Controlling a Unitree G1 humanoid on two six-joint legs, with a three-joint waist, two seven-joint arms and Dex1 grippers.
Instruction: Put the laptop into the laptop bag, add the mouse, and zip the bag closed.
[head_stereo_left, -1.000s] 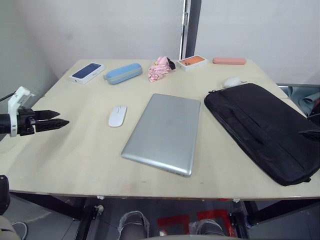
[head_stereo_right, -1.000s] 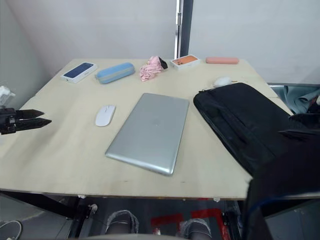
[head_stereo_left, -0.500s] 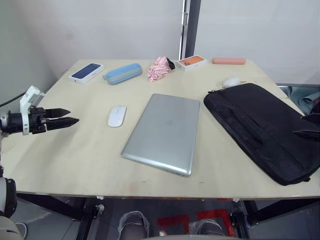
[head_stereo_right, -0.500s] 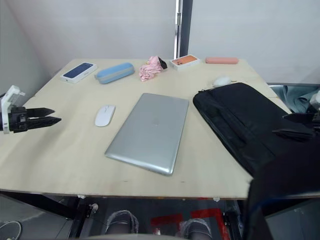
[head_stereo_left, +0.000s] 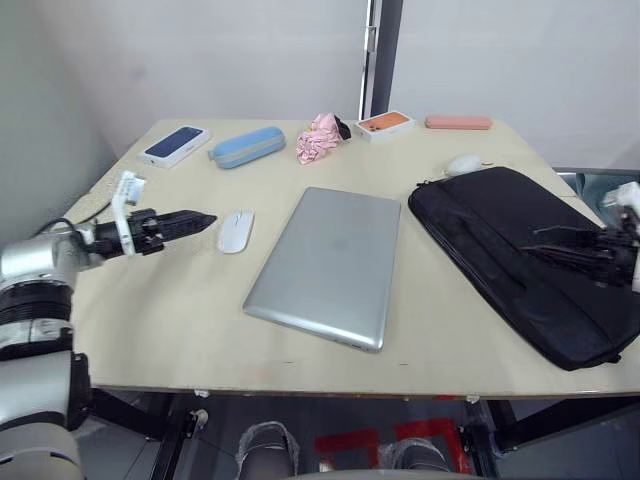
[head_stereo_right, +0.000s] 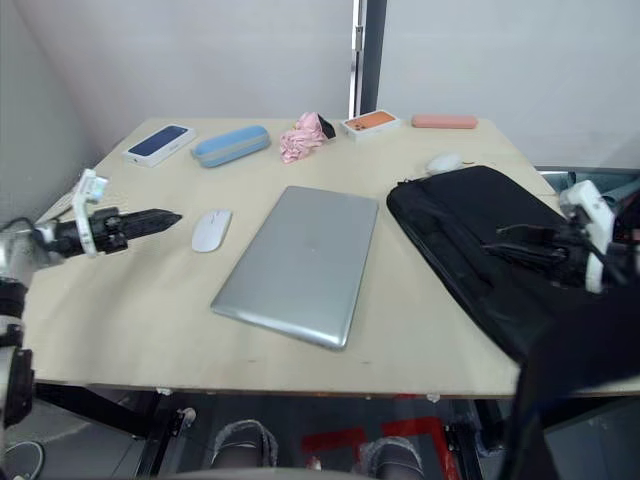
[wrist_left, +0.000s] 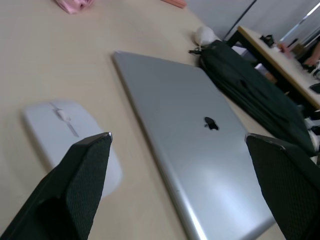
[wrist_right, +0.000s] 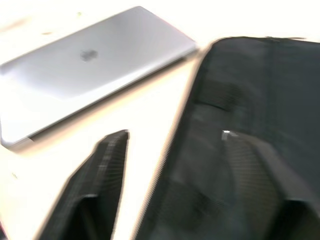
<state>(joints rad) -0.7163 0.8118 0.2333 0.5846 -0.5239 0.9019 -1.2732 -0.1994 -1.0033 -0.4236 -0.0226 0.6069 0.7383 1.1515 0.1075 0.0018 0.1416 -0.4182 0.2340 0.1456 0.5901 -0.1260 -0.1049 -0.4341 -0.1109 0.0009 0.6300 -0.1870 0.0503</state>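
Note:
The silver-grey laptop (head_stereo_left: 325, 265) lies shut in the middle of the table. To its right lies the black laptop bag (head_stereo_left: 480, 215), flat and at an angle. The flat white mouse (head_stereo_left: 235, 231) rests just left of the laptop. My left gripper (head_stereo_left: 208, 219) hovers low over the table just left of the mouse, open and pointing at it; in the left wrist view the laptop (wrist_left: 190, 145) lies ahead between its fingers, the mouse mostly beyond the left finger. My right gripper (head_stereo_left: 540, 240) is open over the bag's right part, and the right wrist view shows the bag (wrist_right: 250, 75) beneath it.
Along the far edge sit a blue phone box (head_stereo_left: 174, 145), a light-blue case (head_stereo_left: 246, 146), a pink cloth (head_stereo_left: 320, 137), an orange phone box (head_stereo_left: 384, 124) and a pink case (head_stereo_left: 458, 122). A puffy white lump (head_stereo_left: 463, 164) lies at the bag's far corner.
My left gripper has swung rightwards from the table's left edge to just beside the mouse. The right gripper has come in from the right edge over the bag.

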